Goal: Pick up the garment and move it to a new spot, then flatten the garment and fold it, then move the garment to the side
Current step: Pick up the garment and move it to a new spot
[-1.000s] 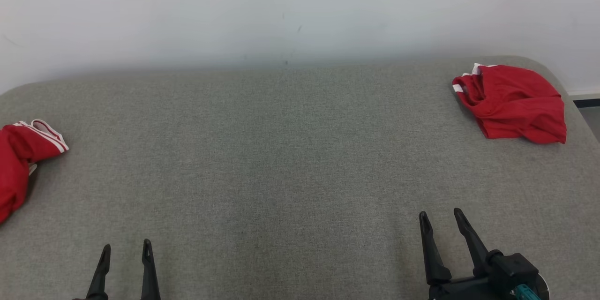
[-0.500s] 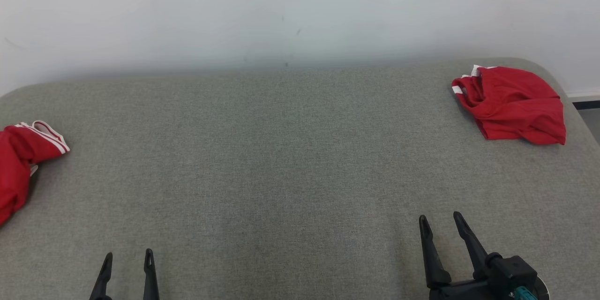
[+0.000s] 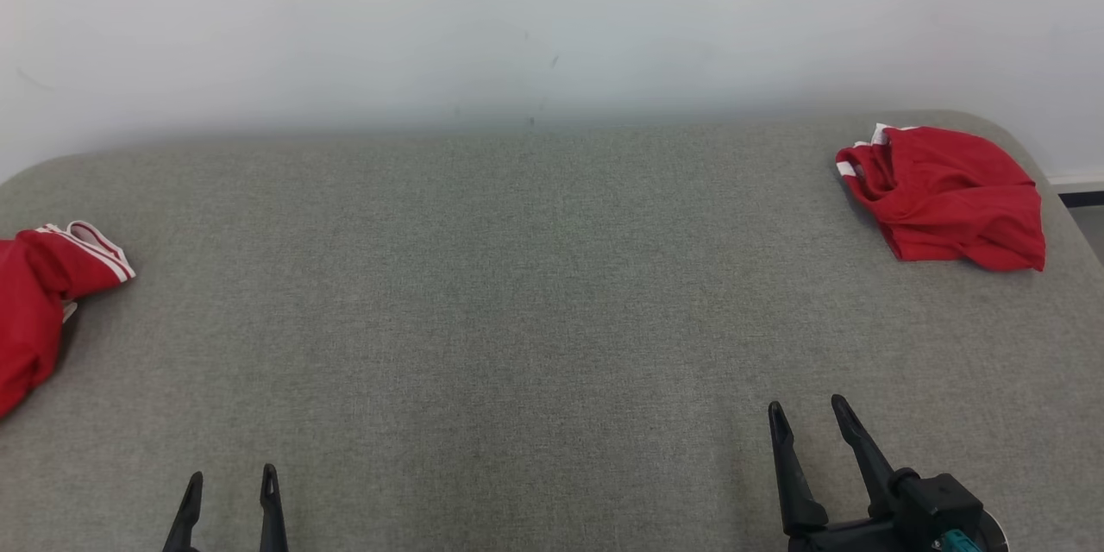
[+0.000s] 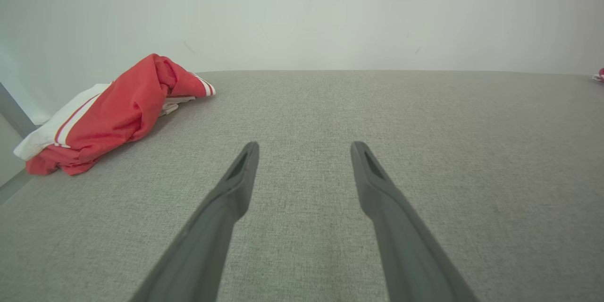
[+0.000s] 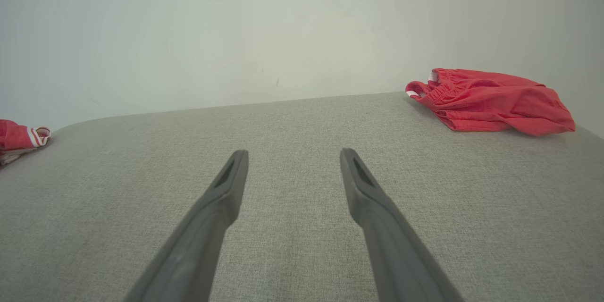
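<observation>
A crumpled red garment with white stripes (image 3: 39,310) lies at the left edge of the grey padded surface (image 3: 517,293); the left wrist view has this garment (image 4: 113,111) at its upper left. A second red garment (image 3: 949,194) is bunched at the far right corner, seen as a flat red heap (image 5: 490,99) in the right wrist view. My left gripper (image 3: 231,476) hangs open at the lower left, nothing between its fingers. My right gripper (image 3: 806,407) stands open at the lower right, also empty. Both are far from either garment.
A pale wall (image 3: 552,17) rises behind the surface. The surface's rounded right corner (image 3: 1026,134) drops off beside the right garment, with a strip of floor (image 3: 1088,220) beyond. Bare grey fabric stretches between the two garments.
Both grippers have drawn back slightly toward the bottom of the head view, the left more than the right. The garments lie as before, apart from a small camera shift.
</observation>
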